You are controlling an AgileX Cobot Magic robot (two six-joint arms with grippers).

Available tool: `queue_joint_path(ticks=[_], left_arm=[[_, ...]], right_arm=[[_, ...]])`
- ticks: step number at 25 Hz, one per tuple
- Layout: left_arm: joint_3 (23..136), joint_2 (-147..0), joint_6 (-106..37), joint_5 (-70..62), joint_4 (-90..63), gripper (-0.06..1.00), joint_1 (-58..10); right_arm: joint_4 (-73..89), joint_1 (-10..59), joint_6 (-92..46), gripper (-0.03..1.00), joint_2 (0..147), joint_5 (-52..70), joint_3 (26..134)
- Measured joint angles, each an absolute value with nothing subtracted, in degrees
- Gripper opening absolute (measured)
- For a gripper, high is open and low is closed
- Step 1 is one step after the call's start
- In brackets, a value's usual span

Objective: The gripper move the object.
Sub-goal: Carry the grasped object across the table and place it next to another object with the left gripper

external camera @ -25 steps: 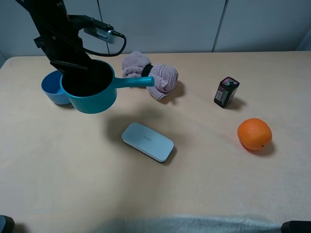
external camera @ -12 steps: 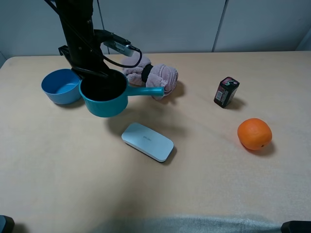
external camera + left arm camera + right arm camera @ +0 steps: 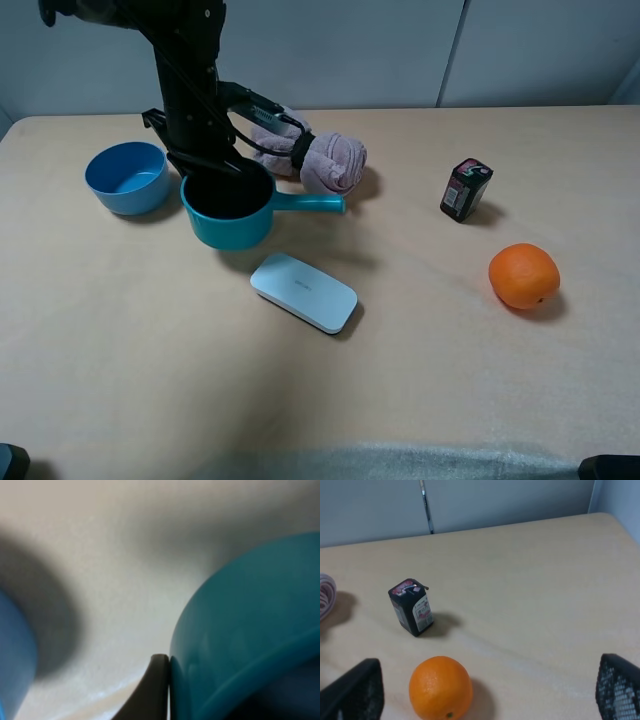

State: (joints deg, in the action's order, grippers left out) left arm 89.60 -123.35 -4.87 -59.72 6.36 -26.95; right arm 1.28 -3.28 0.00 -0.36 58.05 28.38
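The pan (image 3: 228, 208) is held by its rim in the clenched left fingers (image 3: 159, 680), at or just above the counter (image 3: 150, 350), at 3 o'clock of the bowl (image 3: 125, 177). Set-down seems in hand; release is called for next. The right fingers (image 3: 355, 692) are spread, empty.

I see a light blue handleless bowl (image 3: 125, 176) at the far left of the pale beige surface (image 3: 450, 380). A crumpled pink cloth (image 3: 330, 160) lies toward the back. A flat white rounded case (image 3: 303, 292) sits near the middle. On the right, a small black carton (image 3: 466, 188) stands upright, with a round orange fruit (image 3: 523, 275) apart from it, closer to the front.
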Motion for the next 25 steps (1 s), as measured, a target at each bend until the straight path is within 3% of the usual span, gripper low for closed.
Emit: queue_joint_path(ticks=[25], left_arm=[[92.13, -125.63, -4.11, -56.41, 6.53, 0.04, -32.4]], right_arm=[[1.28, -3.28, 0.0, 0.67, -0.36, 58.05, 28.38]])
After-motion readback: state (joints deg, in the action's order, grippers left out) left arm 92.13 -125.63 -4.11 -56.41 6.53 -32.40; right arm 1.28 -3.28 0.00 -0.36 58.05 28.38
